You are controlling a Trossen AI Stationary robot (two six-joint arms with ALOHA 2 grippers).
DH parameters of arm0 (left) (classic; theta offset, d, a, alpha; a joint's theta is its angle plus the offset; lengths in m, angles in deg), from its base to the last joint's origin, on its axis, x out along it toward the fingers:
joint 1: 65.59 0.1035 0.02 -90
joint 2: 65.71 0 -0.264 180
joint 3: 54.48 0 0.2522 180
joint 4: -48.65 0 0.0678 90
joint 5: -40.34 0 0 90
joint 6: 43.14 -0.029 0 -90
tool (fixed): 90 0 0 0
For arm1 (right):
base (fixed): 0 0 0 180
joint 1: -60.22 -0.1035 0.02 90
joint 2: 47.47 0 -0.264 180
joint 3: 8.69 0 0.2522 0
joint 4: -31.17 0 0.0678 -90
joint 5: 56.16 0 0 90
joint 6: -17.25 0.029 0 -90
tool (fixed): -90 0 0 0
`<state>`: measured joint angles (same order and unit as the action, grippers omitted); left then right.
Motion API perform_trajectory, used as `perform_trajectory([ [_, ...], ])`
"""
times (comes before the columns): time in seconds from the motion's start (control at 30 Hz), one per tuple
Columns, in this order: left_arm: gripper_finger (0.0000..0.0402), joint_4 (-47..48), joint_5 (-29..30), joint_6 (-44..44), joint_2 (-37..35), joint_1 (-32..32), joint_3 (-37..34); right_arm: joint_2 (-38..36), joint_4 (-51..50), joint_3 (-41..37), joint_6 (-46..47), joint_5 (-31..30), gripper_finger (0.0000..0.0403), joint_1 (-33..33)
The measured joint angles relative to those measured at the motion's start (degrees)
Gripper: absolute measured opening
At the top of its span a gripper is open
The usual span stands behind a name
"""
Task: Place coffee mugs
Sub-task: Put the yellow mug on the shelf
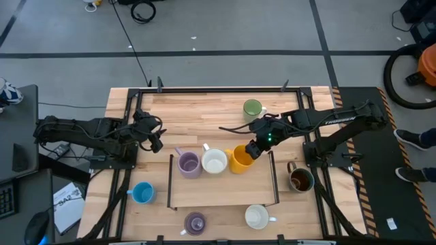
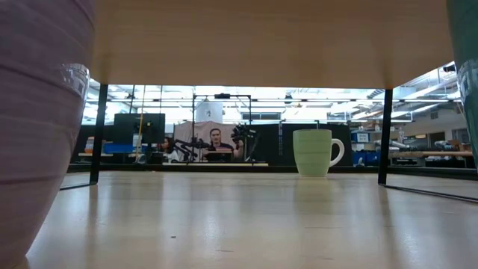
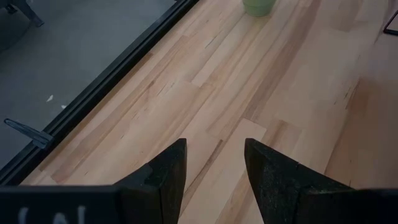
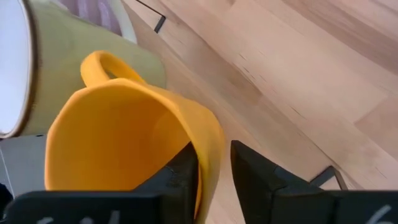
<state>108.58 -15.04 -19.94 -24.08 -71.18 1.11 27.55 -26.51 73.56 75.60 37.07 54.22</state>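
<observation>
Three mugs stand in a row along the far edge of a raised wooden shelf [image 1: 225,194]: lavender [image 1: 189,164], white [image 1: 214,162] and orange [image 1: 239,158]. My right gripper [image 1: 253,150] is at the orange mug [image 4: 124,143], shut on its rim. A green mug [image 1: 253,107] stands on the table near the far edge, also visible in the low view [image 2: 317,152]. On the table are a brown mug [image 1: 300,179], a light blue one [image 1: 142,193], a second lavender one [image 1: 195,222] and a second white one [image 1: 257,216]. My left gripper [image 1: 155,139] hovers open at the table's left. My right gripper holds the orange mug by its rim [image 4: 208,152], on the side away from the handle [image 4: 102,62]. One finger [image 4: 180,177] is inside the mug and the other [image 4: 255,177] outside. The fingers come slanting down from the far right. The mug's base is hidden.
The shelf stands on thin black legs [image 2: 385,134], with open table beneath it. Black frame rails run along the table's sides [image 1: 126,170]. In the left wrist view, my left gripper [image 3: 214,168] is over bare wood near the table's far edge. People sit in the room beyond.
</observation>
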Motion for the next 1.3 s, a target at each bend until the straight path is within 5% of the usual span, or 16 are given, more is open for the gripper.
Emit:
perform_trajectory([
  [0.33, 0.0169, 0.0, 0.0, 0.0, 0.0, 0.0, 0.0, 0.0, 0.6, 0.0, 0.5, 0.0, 0.0140, 0.0],
  [1.3, 0.0169, 0.0, 0.0, 0.0, 0.0, 0.0, 0.0, -8.3, 1.4, 0.0, -6.3, -4.7, 0.0140, 1.7],
])
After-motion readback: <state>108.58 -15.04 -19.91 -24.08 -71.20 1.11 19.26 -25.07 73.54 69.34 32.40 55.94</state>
